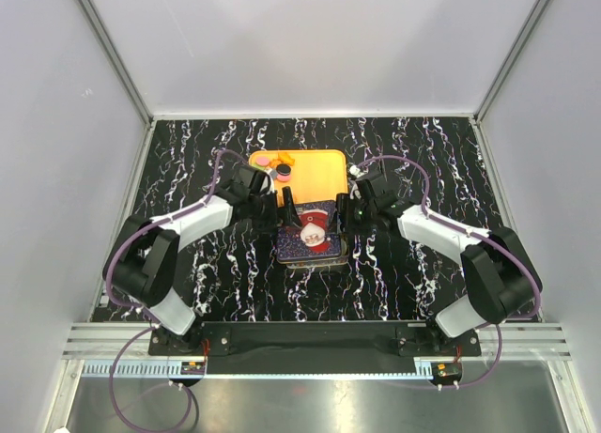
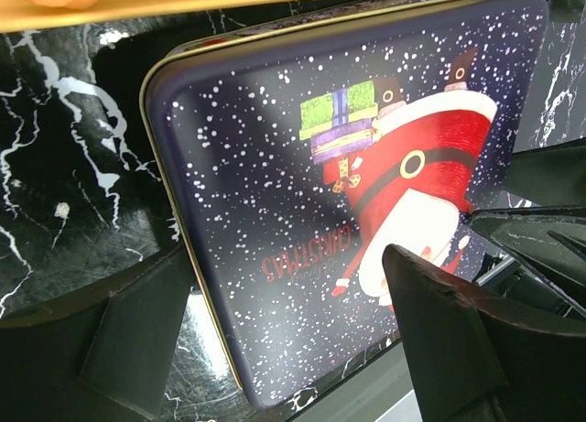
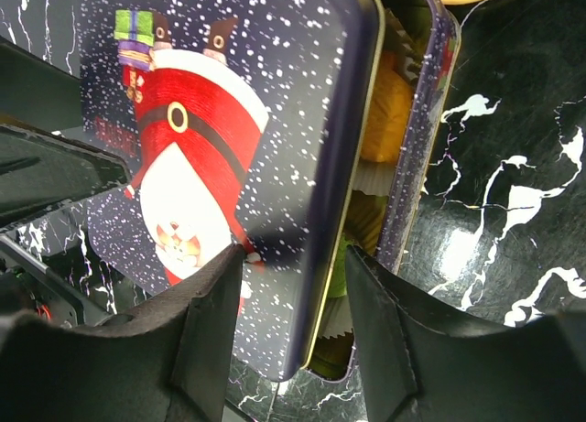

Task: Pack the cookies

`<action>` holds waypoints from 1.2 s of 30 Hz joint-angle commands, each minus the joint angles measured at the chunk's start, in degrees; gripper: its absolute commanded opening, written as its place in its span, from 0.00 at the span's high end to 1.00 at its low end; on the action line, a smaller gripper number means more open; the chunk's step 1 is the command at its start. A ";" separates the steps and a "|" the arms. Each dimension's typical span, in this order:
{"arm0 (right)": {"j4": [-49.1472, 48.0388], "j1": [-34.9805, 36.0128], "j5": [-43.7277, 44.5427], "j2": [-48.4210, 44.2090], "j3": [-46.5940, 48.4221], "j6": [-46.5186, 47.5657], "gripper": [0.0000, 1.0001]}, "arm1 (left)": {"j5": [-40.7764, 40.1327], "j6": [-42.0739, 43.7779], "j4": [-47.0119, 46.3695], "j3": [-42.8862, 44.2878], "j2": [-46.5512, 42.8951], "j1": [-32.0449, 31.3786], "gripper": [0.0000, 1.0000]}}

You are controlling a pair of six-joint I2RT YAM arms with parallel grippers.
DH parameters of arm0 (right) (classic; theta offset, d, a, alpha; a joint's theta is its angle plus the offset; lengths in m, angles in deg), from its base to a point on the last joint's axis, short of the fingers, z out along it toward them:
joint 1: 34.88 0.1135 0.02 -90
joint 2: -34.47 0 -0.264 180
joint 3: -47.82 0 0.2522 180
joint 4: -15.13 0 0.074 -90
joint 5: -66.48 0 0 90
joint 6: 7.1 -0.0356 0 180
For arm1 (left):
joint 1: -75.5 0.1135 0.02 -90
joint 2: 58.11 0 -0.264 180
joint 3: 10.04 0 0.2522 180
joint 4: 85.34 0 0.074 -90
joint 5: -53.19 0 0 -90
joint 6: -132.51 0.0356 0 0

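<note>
Right wrist view: lid point(image 3: 211, 120) askew on tin point(image 3: 430, 120), cookies point(image 3: 385, 102) showing
Handling: cookies light, crumbly; lid stiff, slick, so press near its edges
Left gripper point(image 2: 284, 257): spread
Right gripper point(image 3: 293, 257): spread

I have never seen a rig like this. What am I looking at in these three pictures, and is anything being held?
These are two robot arms bolted at the near edge of a dark marbled table. The wide picture looks down from above and behind them, with the left arm on the left and the right arm on the right. The other two pictures come from cameras on the wrists, so the dark shapes at the bottom are the left tool and the right tool themselves.

On the table lie an orange tray and, in front of it, a tin with a Santa lid. The lid sits askew, so cookies in paper cups show inside.

Both tools are open. The right one straddles the lid's edge, and neither seems to clamp anything.
</note>
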 commanded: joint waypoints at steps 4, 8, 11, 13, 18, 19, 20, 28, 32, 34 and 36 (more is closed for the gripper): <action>-1.66 -0.13 -0.48 0.25 2.83 -0.07 0.46 | 0.45 0.66 -1.17 3.92 0.83 -1.23 0.12; -1.39 -0.13 -0.22 -0.10 3.00 0.11 0.47 | 0.54 0.83 -0.91 4.28 0.83 -1.58 0.12; -1.04 0.04 -0.22 -0.19 3.27 0.02 0.48 | 0.37 0.75 -0.73 4.45 0.65 -1.76 0.12; -0.78 0.13 0.04 -0.36 3.44 0.20 0.48 | 0.02 0.92 -0.38 4.72 0.48 -1.93 0.12; -0.08 0.31 0.57 -0.89 3.88 0.28 0.48 | -0.51 1.09 0.58 5.59 0.13 -2.29 0.12; 0.10 0.22 0.48 -0.89 3.97 0.28 0.48 | -0.51 1.10 0.59 5.68 0.13 -2.37 0.12; 0.10 0.31 0.57 -0.98 3.97 0.28 0.48 | -0.51 1.10 0.76 5.94 0.21 -2.46 0.12; 1.07 0.31 1.01 -1.42 4.50 0.37 0.48 | -0.78 1.18 1.73 7.18 0.74 -3.25 0.12; 1.77 0.31 1.10 -1.86 4.76 0.28 0.48 | -0.95 1.18 2.25 7.97 1.18 -3.69 0.12; 2.21 0.31 1.36 -1.86 5.02 0.37 0.49 | -0.95 1.18 2.52 8.32 1.36 -3.87 0.12; 2.47 0.31 1.62 -2.03 5.20 0.37 0.48 | -1.04 1.18 2.87 8.84 1.53 -3.96 0.12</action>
